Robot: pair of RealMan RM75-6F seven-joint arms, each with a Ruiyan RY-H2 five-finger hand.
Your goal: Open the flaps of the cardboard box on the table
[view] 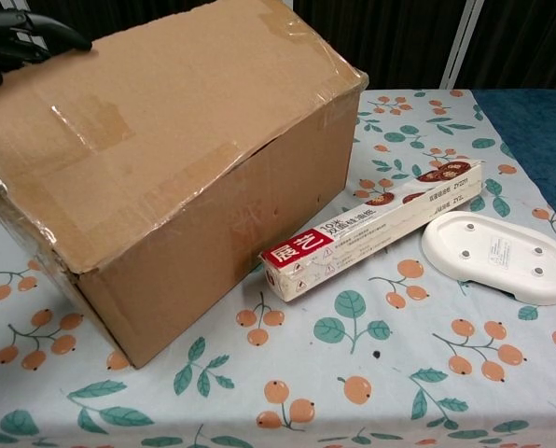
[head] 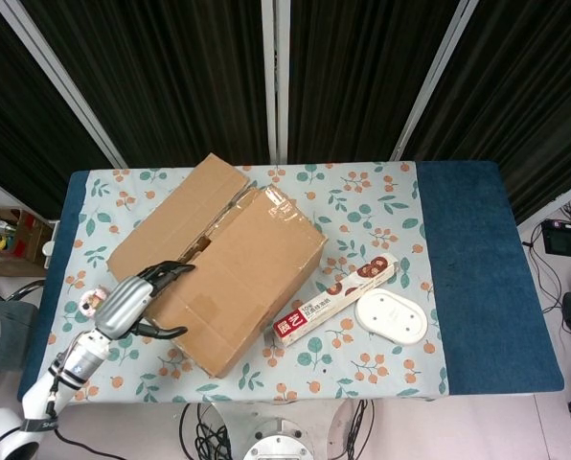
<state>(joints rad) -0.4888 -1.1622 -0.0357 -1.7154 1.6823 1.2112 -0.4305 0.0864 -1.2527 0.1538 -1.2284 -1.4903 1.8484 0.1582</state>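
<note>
The cardboard box [head: 233,287] lies at an angle on the left half of the table and fills the left of the chest view [view: 185,159]. Its far flap [head: 175,216] stands partly raised; the near taped flap [head: 252,259] is tilted up. My left hand [head: 137,299] is at the box's left end, fingers [head: 173,271] spread over the near flap's edge by the seam, thumb against the side. The chest view shows only its dark fingers [view: 26,33] on the top left corner. It holds nothing that I can see. My right hand is out of both views.
A long red-and-white carton [head: 335,299] lies right against the box's right side [view: 371,229]. A white oval dish [head: 391,317] sits just to the right of it [view: 498,257]. A blue cloth [head: 477,268] covers the table's right end.
</note>
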